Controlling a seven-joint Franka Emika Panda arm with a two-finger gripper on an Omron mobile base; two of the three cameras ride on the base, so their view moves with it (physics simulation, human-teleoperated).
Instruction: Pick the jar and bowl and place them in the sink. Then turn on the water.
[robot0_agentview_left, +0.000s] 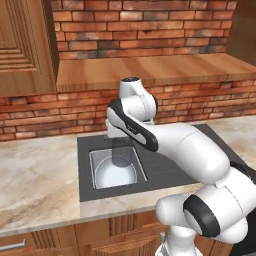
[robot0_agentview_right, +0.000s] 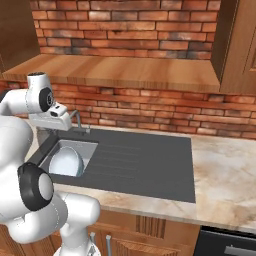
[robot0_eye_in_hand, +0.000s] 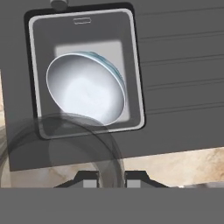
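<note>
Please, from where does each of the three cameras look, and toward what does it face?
Left base view: behind the arm's left, facing the rectangular light-grey sink; white arm lower right.
Right base view: behind its right, same sink and pale blue-white round bowl; arm lower left.
Hand view: above, looking down; claw shut on the translucent grey jar.
All share the bowl.

Even bright rendered light, soft shadows, sharp.
</note>
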